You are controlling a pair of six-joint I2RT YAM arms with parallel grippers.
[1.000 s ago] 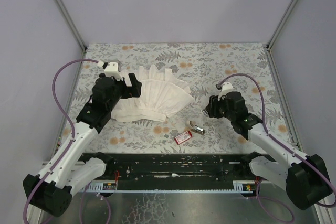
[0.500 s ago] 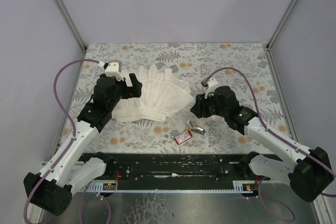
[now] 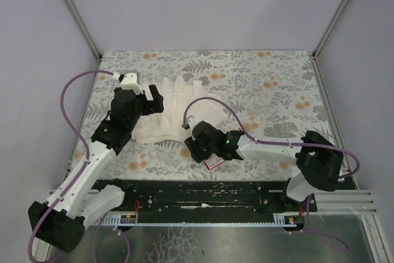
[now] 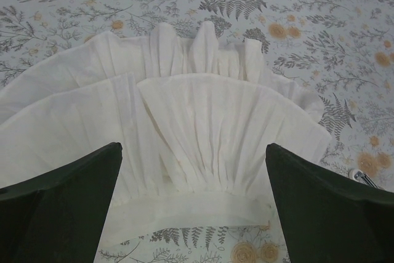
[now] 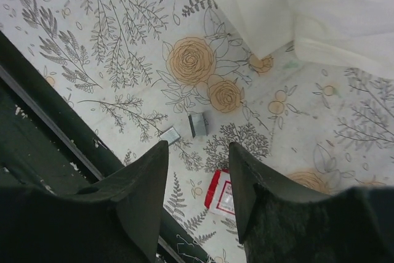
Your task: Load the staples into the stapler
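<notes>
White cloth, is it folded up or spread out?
Spread out: the white cloth lies fanned wide, its pleats showing.

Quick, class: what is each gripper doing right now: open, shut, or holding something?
Left gripper: jaws wide open, empty, over the white cloth.
Right gripper: jaws partly open, gripping nothing, above the red staple box.

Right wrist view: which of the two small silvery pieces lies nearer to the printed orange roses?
The darker, blocky piece, just below the roses. The paler flat one lies beside it, farther from them.
</notes>
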